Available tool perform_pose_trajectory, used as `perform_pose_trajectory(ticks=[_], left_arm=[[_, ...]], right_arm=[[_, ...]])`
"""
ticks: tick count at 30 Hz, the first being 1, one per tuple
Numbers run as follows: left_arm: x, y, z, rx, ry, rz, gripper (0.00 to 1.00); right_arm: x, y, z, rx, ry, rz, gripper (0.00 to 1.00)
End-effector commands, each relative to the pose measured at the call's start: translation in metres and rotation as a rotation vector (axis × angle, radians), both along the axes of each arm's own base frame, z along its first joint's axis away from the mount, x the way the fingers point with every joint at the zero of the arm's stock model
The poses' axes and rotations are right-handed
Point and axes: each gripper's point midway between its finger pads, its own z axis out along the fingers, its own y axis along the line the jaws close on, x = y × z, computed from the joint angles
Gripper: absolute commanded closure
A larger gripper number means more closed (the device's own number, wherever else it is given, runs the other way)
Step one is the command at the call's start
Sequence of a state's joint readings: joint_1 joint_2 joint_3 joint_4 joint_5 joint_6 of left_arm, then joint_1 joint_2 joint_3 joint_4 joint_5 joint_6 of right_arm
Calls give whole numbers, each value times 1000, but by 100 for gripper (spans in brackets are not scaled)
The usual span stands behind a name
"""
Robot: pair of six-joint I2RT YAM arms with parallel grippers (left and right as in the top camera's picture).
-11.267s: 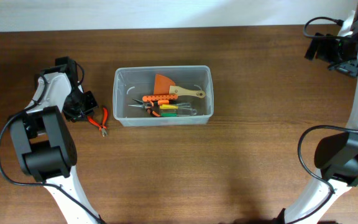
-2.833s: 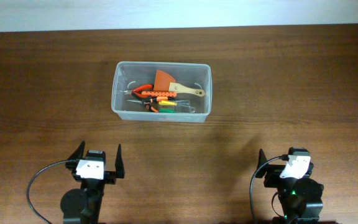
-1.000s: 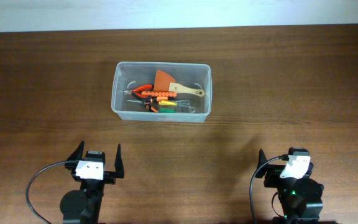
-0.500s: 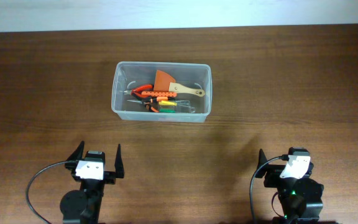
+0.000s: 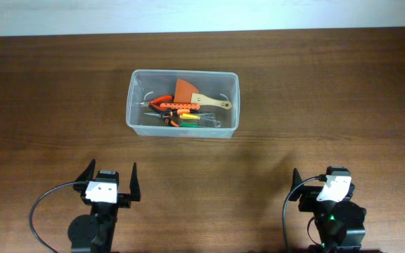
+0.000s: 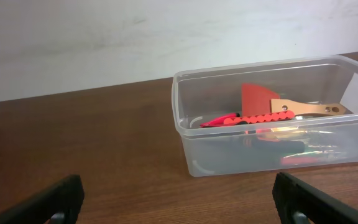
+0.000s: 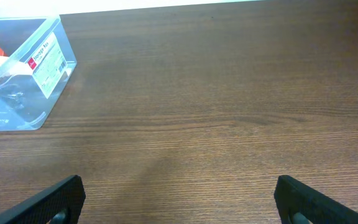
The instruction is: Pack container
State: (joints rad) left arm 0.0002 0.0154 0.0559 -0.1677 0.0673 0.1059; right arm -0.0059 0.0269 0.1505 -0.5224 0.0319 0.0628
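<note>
The clear plastic container (image 5: 137, 119) sits on the wooden table, back centre-left. Inside lie an orange scraper with a wooden handle (image 5: 188, 93), orange-handled pliers (image 5: 162, 102) and several small tools. The left wrist view shows the container (image 6: 185, 124) ahead to the right, with the scraper (image 6: 260, 99) inside. In the right wrist view only the container's labelled corner (image 7: 45, 59) shows at far left. My left gripper (image 5: 111, 181) stands open at the front left, far from the container, nothing between its fingers. At the front right my right gripper (image 5: 317, 184) is open too, and empty.
Bare wooden tabletop (image 5: 273, 133) lies between both grippers and the container. A pale wall (image 6: 104, 37) runs behind the table's far edge. Black cables (image 5: 41, 211) loop beside each arm base at the front.
Since about eleven seconds ago both arms have come back to the front edge, and the orange pliers that lay left of the container are inside it. Nothing has moved over the last second.
</note>
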Motion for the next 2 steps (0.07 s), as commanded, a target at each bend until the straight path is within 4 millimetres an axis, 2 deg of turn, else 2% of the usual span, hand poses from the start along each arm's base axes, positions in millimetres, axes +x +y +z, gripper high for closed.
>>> perform_pose_trajectory(ticks=[1, 2], left_arm=[[0, 1, 0, -10, -7, 6, 1], [0, 1, -1, -10, -7, 6, 1]], right_arm=[[0, -1, -2, -2, -1, -2, 2], [0, -1, -2, -1, -1, -2, 2]])
